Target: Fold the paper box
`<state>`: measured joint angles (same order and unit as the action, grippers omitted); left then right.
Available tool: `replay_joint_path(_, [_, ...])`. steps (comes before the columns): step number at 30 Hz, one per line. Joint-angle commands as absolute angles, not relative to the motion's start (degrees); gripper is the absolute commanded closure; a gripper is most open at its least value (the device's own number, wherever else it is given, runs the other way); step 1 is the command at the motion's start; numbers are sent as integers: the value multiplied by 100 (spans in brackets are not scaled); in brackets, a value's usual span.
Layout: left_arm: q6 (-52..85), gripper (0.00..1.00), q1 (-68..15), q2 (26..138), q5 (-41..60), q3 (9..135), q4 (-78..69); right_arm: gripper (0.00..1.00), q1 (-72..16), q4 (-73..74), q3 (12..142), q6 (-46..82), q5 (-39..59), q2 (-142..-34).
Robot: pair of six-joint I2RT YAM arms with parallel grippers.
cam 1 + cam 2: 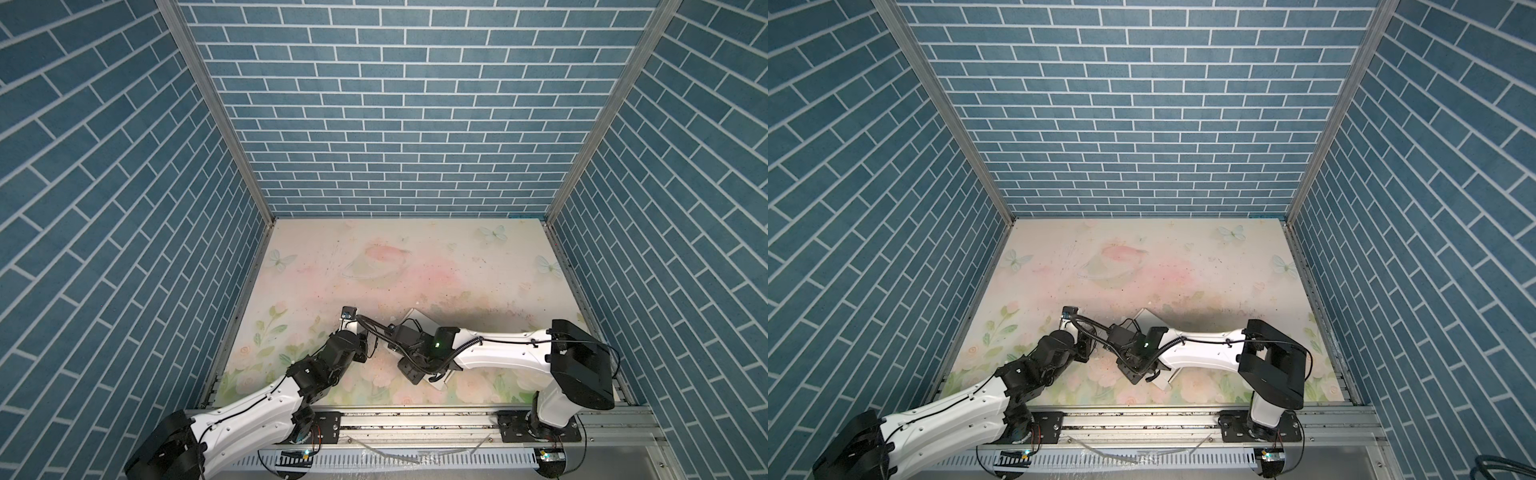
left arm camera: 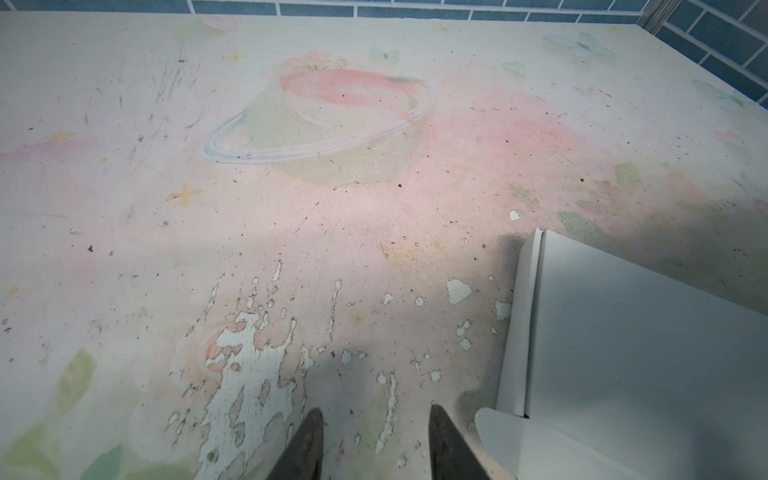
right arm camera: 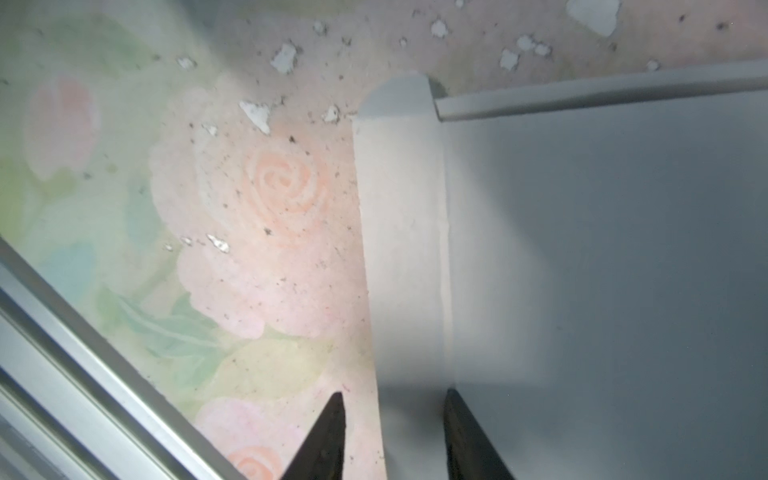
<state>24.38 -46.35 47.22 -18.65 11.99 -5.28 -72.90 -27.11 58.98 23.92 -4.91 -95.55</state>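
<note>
The paper box (image 2: 644,353) is a white shallow cardboard box lying on the flowered table mat. In both top views my right arm covers most of it, leaving a far corner (image 1: 417,316) (image 1: 1148,318) showing. My left gripper (image 2: 374,415) is open over bare mat, with the box just beside it and a rounded tab (image 2: 511,436) close to one fingertip. My right gripper (image 3: 395,397) is open and straddles the box's side wall (image 3: 401,228), with one fingertip over the mat and the other over the box's broad white panel (image 3: 602,249).
An aluminium rail (image 1: 415,419) (image 3: 83,353) runs along the front edge, close to my right gripper. Blue brick-pattern walls (image 1: 395,124) enclose the back and both sides. The mat's print is worn off in patches (image 2: 249,374) near my left gripper.
</note>
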Motion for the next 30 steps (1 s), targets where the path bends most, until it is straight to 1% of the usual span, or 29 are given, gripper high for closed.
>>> replay_joint_path(1, [2280,57,-4435,4851,-1301,1511,-335,57,-7164,-2576,5567,2696,-315,-9289])
replay_joint_path(4, [2158,57,-4322,5201,-943,1799,-320,54,-7160,-2956,5532,3059,-591,-8743])
replay_joint_path(7, [1957,60,-4300,5669,-596,2166,-406,54,-7156,-3496,5476,3707,-1028,-7995])
replay_joint_path(12, [1562,62,-4283,6555,37,2927,-401,51,-7111,-4626,5316,5366,-1666,-6908])
replay_joint_path(14, [1422,63,-4272,6901,289,3180,-396,53,-7090,-4808,5018,6094,-1754,-6540])
replay_joint_path(17, [1276,64,-4255,7404,556,3550,-260,53,-7077,-4636,4387,6907,-1701,-6013])
replay_joint_path(19, [1234,65,-4254,7675,657,3704,-221,50,-7069,-4394,3971,7317,-1686,-5753])
replay_joint_path(22, [1176,65,-4250,7910,652,3813,-237,48,-7067,-3875,3369,7834,-1701,-5403])
replay_joint_path(27, [1076,63,-4133,8265,641,3978,-161,45,-7067,-3238,2707,8337,-1969,-4950])
replay_joint_path(30, [1083,63,-3981,8498,808,3973,-269,45,-7060,-2820,2410,8519,-2083,-4841])
